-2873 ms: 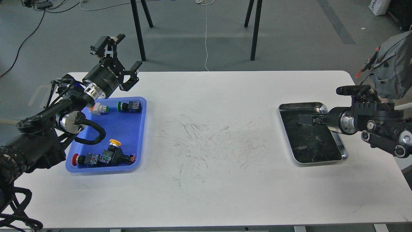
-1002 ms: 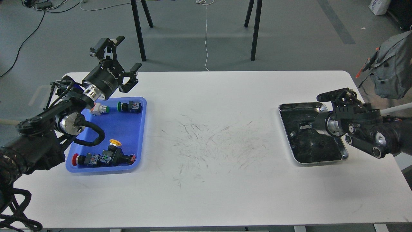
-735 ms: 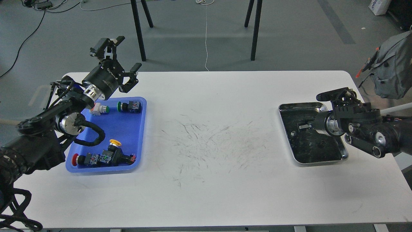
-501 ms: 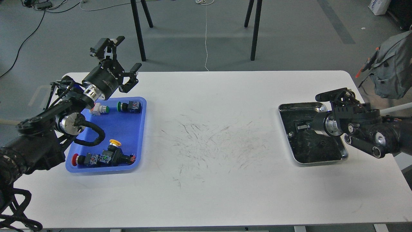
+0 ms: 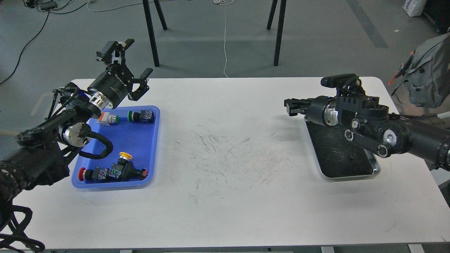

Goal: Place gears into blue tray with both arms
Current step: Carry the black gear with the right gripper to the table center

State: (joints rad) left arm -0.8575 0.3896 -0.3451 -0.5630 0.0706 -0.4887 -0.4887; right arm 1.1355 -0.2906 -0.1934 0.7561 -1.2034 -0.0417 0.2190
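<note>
Two black arms reach over a white table [image 5: 225,211]. At far left sits the blue tray [image 5: 140,140], holding push-button switches [image 5: 116,172]; at right, a silver tray [image 5: 374,170] holds one small dark gear [image 5: 350,158]. The left gripper [image 5: 132,59] hangs spread wide, empty, above the blue tray's far edge. The right gripper [image 5: 289,105] points leftward just past the silver tray; whether it grips anything cannot be told. Travel should likely stay level toward the blue tray, releasing low over bare blue floor.

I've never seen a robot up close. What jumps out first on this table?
Probably the blue tray on the left, holding push-button switches with red, yellow and green caps. Above its far end, the left gripper hangs open. On the right, the other arm's gripper points toward the table's middle, beside a silver tray.
</note>
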